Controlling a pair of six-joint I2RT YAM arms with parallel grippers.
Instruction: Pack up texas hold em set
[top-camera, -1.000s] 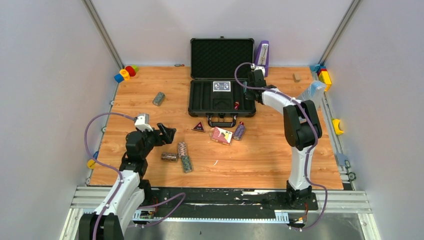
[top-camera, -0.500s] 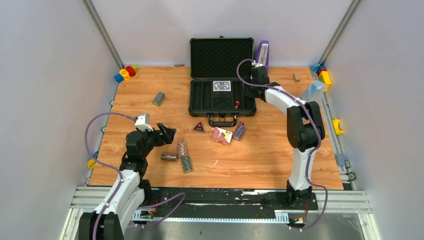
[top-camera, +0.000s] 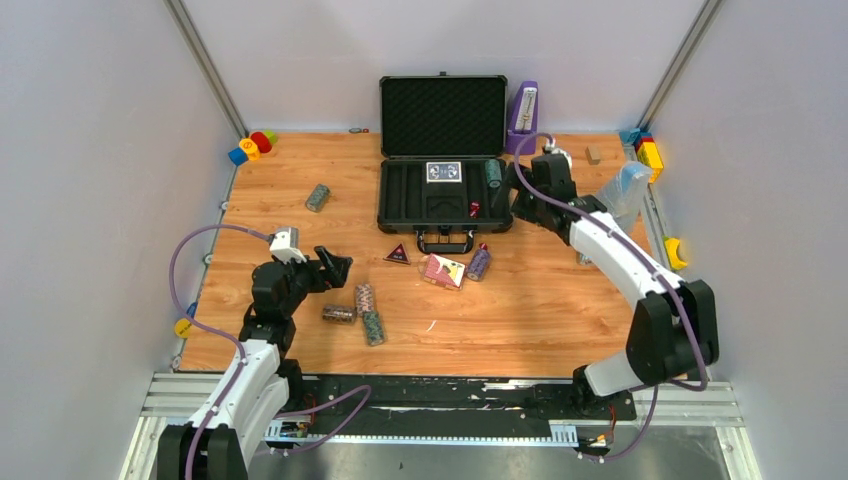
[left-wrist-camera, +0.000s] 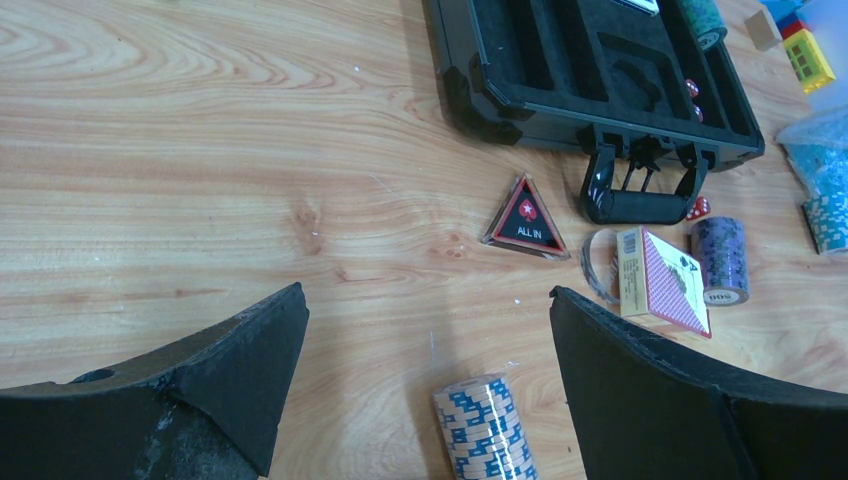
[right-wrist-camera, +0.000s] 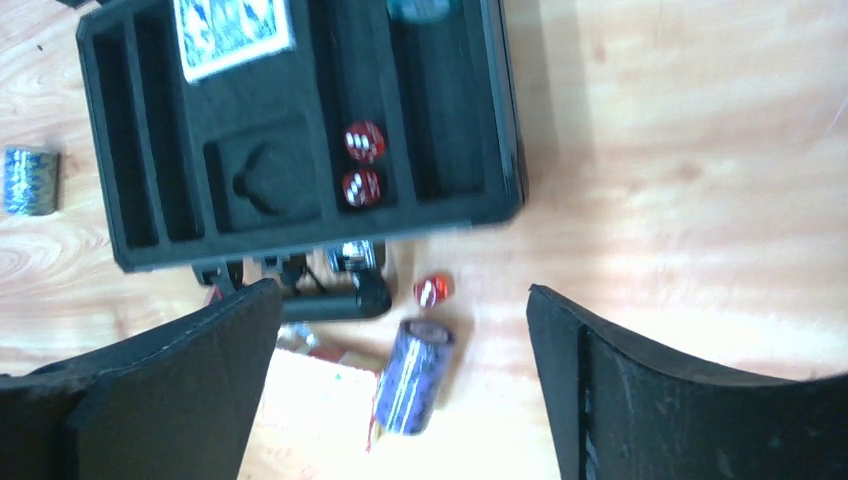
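Black case (right-wrist-camera: 232, 105) ahead of right fingers (right-wrist-camera: 660, 400)

I see a purple upright metronome-shaped object (top-camera: 523, 108) at the far edge of the wooden tabletop (top-camera: 540, 320). Bright plastic toy blocks (top-camera: 251, 146) sit far left, and more coloured blocks (top-camera: 648, 150) far right.

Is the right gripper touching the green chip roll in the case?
Apart. Right wrist view shows the green chip roll in the case, well clear of the open right gripper.
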